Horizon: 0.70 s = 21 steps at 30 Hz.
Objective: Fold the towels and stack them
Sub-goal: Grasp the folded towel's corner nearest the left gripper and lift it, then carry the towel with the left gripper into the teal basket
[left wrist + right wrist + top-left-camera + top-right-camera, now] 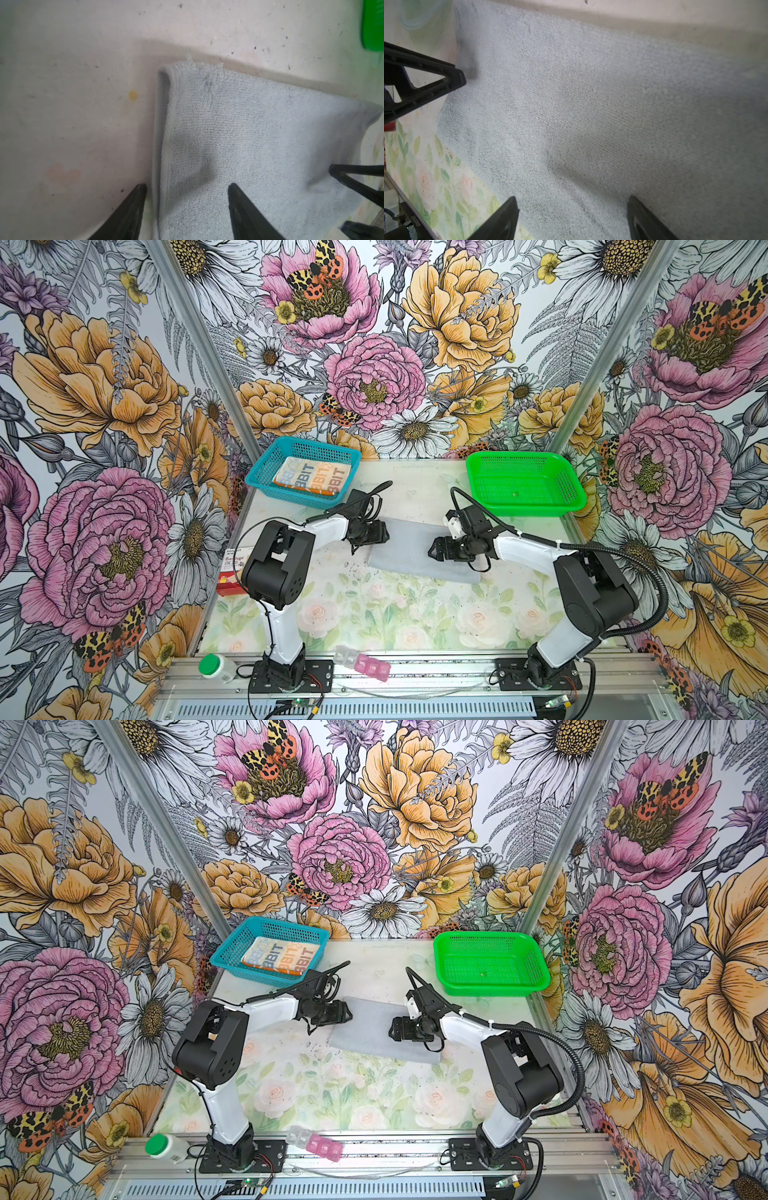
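Observation:
A plain pale grey towel (411, 549) (374, 1027) lies folded flat in the middle of the table. My left gripper (362, 546) (187, 185) is open and low over its left end. It straddles the folded edge, with one fingertip (141, 187) over bare table and the other over the cloth. My right gripper (434, 552) (573, 198) is open just above the towel's right part, with nothing pinched. A striped towel with "RABBIT" lettering (311, 480) (282, 959) lies folded in the blue basket (266, 472).
An empty green basket (525, 506) stands at the back right. A bandage box (232, 572) lies at the table's left edge. A white bottle with a green cap (216, 668) and a pink pill box (365, 664) sit on the front rail.

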Motion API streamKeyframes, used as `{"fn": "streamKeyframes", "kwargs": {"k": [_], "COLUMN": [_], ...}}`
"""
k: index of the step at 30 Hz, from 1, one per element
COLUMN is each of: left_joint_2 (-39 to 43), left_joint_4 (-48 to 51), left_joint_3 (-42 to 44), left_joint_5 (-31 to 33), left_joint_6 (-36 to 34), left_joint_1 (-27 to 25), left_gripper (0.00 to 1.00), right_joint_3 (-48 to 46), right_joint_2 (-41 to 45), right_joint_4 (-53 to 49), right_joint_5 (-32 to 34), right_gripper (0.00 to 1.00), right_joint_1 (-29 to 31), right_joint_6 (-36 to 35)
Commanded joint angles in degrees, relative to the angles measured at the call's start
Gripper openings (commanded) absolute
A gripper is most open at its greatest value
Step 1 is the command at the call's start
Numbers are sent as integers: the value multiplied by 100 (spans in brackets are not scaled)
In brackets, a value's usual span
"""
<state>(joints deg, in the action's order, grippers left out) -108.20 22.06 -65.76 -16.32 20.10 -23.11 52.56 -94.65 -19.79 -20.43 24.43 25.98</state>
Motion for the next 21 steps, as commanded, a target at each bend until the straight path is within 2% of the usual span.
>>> {"fn": "streamKeyframes", "kwargs": {"k": [1, 3, 5, 6, 9, 13, 16, 17, 19, 21], "left_joint_2": [-333, -405, -490, -535, -674, -641, -776, -902, -1190, -1529], "left_joint_4": [224, 228, 235, 264, 674, 1603, 2677, 3099, 3918, 4604], "left_joint_3": [9, -100, -265, -367, -924, -1916, -3014, -3546, -4525, -5460], "left_joint_5": [-192, -184, -139, -116, -59, 287, 777, 994, 1638, 2409], "left_joint_6": [-51, -7, 30, 50, -42, -408, -759, -914, -1246, -1586], "left_joint_1": [-161, -234, -289, -305, -289, -196, -35, 6, 9, -33], "left_gripper": [54, 43, 23, 16, 2, 0, 0, 0, 0, 0], "right_joint_3": [-24, 29, 137, 223, 589, 1229, 1847, 2052, 2290, 2290], "right_joint_2": [-122, -185, -252, -292, -401, -396, -485, -542, -647, -736], "right_joint_4": [62, 62, 66, 59, 18, -79, -64, -50, -3, 218], "right_joint_5": [37, 18, -8, -29, -178, -217, -186, -142, 61, 299], "right_gripper": [84, 83, 83, 83, 83, 85, 88, 89, 99, 99], "right_joint_1": [12, 10, 14, 16, -6, -58, -98, -96, -84, -57], "right_joint_6": [-75, -84, -103, -146, -296, -437, -481, -533, -654, -808]}}
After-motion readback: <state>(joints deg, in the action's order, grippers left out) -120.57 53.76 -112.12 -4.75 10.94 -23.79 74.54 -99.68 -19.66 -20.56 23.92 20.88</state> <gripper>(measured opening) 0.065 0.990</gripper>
